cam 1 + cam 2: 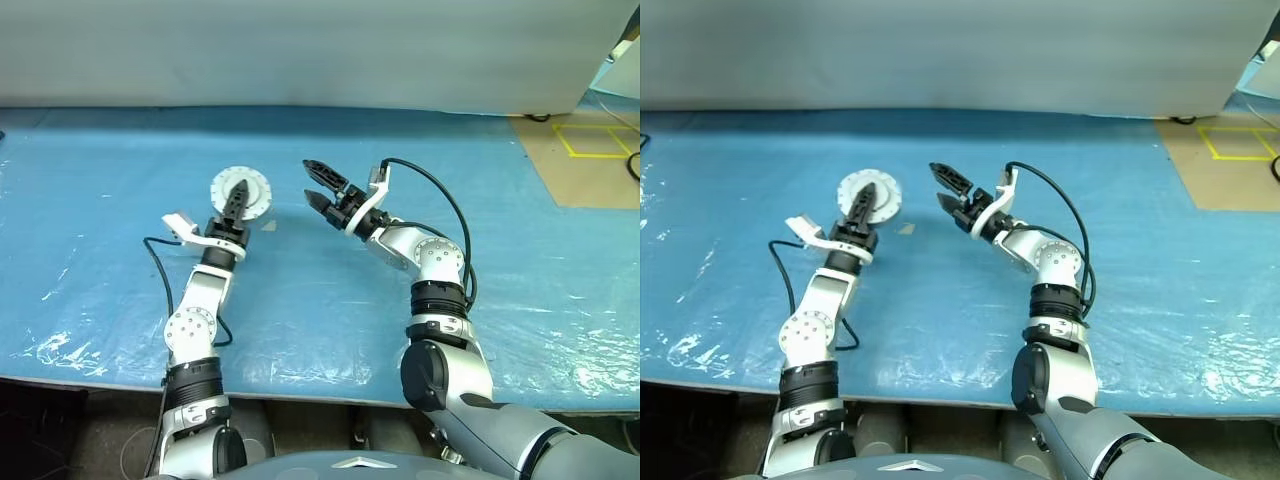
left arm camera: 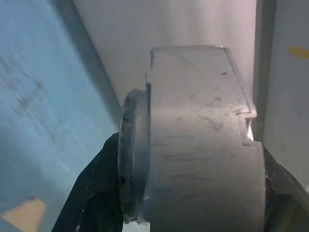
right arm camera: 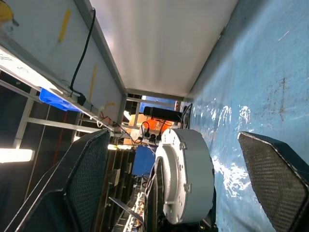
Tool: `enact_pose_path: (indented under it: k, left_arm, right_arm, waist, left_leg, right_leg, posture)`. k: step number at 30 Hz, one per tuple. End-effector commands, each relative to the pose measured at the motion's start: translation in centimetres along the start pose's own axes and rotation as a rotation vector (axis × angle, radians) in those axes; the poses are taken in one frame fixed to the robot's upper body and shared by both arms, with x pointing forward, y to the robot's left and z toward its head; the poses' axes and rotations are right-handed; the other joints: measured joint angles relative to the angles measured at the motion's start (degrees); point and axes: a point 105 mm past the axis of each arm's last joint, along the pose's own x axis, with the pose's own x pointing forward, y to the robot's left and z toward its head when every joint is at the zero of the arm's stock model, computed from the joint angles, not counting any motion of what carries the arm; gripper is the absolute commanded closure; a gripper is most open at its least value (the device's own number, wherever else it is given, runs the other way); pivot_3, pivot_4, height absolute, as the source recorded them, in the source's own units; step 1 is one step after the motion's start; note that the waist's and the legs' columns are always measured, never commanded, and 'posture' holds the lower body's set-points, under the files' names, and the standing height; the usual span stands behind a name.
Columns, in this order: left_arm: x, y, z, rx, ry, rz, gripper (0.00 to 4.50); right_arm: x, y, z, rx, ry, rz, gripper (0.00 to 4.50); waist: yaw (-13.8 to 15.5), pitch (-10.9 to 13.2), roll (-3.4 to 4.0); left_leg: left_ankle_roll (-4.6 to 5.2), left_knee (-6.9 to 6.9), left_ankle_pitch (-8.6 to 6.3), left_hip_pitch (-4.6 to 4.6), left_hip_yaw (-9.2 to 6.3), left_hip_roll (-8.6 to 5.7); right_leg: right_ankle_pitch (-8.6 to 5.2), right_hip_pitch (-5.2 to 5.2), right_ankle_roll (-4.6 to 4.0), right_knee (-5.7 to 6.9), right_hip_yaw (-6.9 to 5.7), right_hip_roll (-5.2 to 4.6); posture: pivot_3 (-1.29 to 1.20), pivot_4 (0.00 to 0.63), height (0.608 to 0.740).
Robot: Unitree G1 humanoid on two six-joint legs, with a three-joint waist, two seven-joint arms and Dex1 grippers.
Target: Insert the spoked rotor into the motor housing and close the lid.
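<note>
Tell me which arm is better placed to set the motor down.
Left, most likely. The left pincer is clamped on the round silver motor assembly, holding it level above the blue table. The right pincer is open, empty and apart from it.

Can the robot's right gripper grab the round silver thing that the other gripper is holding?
Probably yes. The right gripper is open and points toward the motor housing, which the left gripper holds. Bare blue table lies between them, nothing blocking.
</note>
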Motion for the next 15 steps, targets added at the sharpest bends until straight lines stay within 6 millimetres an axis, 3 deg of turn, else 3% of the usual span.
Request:
enact_pose_path:
  k: [1, 4, 15]
  left_arm:
    - [0.7, 0.3, 4.0, 0.062, -0.149, 0.018, 1.75]
    - [1.1, 2.0, 5.0, 0.159, -0.143, 0.11, 1.75]
    - [0.5, 4.8, 6.7, 0.225, -0.242, 0.252, 1.75]
  right_arm:
    - [0.5, 2.0, 0.4, -0.03, -0.015, 0.077, 0.02]
    - [0.6, 1.8, -0.2, -0.059, 0.02, 0.061, 0.02]
    - [0.5, 1.6, -0.8, -0.102, 0.053, 0.057, 0.02]
  waist:
    - [-0.02, 0.0, 0.0]
    - [-0.02, 0.0, -0.02]
    - [0.38, -0.01, -0.12]
  left_leg:
    - [0.0, 0.01, 0.0, 0.0, -0.01, 0.0]
    - [0.0, 0.04, 0.0, 0.0, -0.06, 0.0]
    - [0.0, 0.18, 0.0, -0.32, -0.53, -0.01]
  right_leg:
    - [0.0, 0.0, 0.0, 0.01, 0.0, 0.0]
    - [0.0, 0.0, 0.01, 0.04, -0.01, 0.01]
    - [0.0, 0.07, 0.0, 0.04, -0.38, -0.01]
  posture:
    - [0.0, 0.15, 0.74]
    - [0.0, 0.15, 0.74]
    - [0.0, 0.15, 0.74]
